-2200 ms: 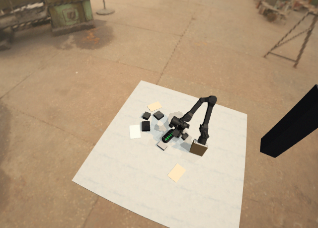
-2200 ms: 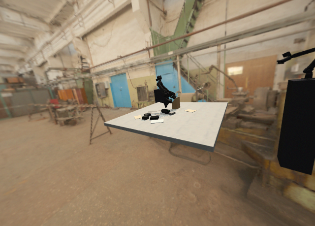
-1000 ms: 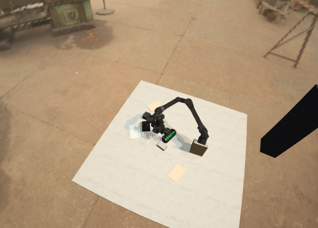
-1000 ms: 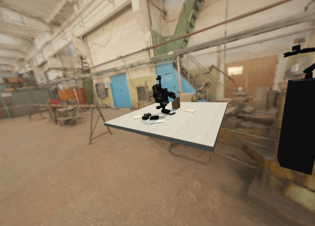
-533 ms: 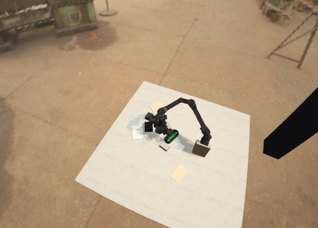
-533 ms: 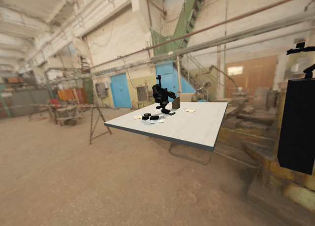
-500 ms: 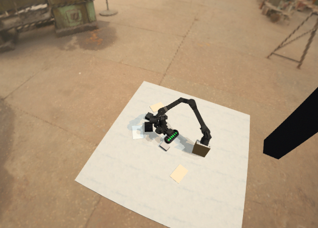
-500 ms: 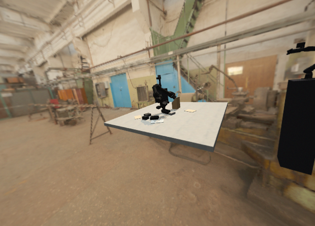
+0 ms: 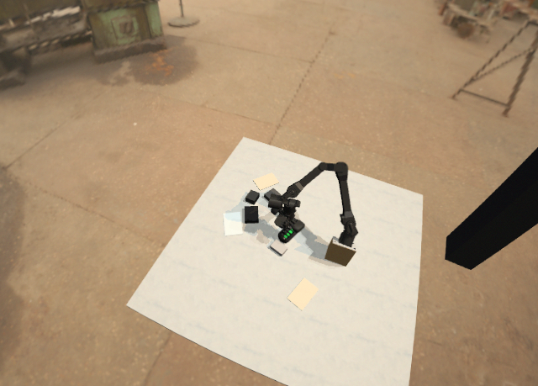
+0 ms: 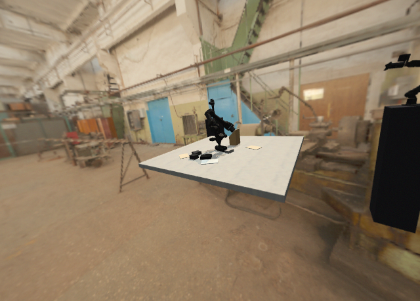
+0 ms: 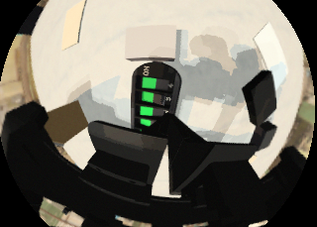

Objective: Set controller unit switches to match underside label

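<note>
The dark grey controller unit [image 9: 291,235] [image 10: 222,149] [image 11: 157,96] lies flat on its base on the white bench [image 9: 356,312] [image 10: 257,169], switches facing up. Several of its rocker switches show green in the wrist view; the near end of the row is hidden behind my fingers. My gripper [image 9: 284,222] [image 10: 219,143] [image 11: 168,116] is shut and holds nothing. It points down at the near end of the unit, its tips just over or on the switch row; I cannot tell if they touch.
Three dark blocks [image 9: 251,196] [image 9: 250,214] [image 9: 271,193] and a white card [image 9: 233,224] lie left of the unit. A small grey plate [image 9: 278,246] lies just in front. Beige cards [image 9: 265,181] [image 9: 303,293] lie farther off. A brown box [image 9: 340,251] stands at the arm's base.
</note>
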